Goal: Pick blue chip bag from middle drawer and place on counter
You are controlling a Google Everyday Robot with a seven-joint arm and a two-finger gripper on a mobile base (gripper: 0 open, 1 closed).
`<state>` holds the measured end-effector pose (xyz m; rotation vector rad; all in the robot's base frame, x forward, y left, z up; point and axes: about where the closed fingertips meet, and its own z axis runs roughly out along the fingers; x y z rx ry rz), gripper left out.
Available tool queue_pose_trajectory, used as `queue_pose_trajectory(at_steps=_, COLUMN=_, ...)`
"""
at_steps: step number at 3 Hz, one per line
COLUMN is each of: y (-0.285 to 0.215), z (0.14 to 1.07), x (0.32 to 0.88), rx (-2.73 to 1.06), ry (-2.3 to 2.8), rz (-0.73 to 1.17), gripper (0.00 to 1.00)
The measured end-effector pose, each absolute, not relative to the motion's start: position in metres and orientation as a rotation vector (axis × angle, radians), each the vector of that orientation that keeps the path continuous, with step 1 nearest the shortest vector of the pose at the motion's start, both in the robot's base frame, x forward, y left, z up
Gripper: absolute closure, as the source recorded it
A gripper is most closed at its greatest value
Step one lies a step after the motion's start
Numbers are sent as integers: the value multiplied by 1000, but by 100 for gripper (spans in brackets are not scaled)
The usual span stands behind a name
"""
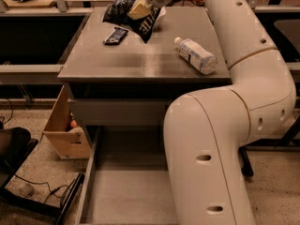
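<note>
Middle drawer, 6 o'clock: pulled out, the visible floor bare; its right side is hidden behind the arm. Judgement: the pick is done and only the placing is left.

Cardboard box, 8 o'clock, on the floor beside the cabinet; no part in the task.

Counter, centre of view. A plastic bottle lies on its side at 2 o'clock from the counter's middle. A small flat dark wrapper lies at 11 o'clock.

Blue chip bag, 12 o'clock, over the counter's far edge, just beyond the wrapper. It hangs crumpled and tilted, lettering down to the right. Whether its lower corner touches the counter, cannot tell.

Gripper, 12 o'clock: jaws opening at the bag's upper part, one pale finger across the foil.

Arm pose: the bulky near link rises from 5 o'clock, bends at 3 o'clock, then reaches far and left over the counter.
</note>
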<state>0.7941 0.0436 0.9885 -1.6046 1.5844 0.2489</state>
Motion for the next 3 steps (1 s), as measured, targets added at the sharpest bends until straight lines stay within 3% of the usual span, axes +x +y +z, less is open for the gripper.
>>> queue_pose_trajectory(at_steps=2, y=44, z=988, x=794, rx=-1605, ry=1584, rz=249, gripper=8)
queue_pose_trajectory(at_steps=3, y=44, z=988, x=794, rx=-1605, ry=1584, rz=249, gripper=0)
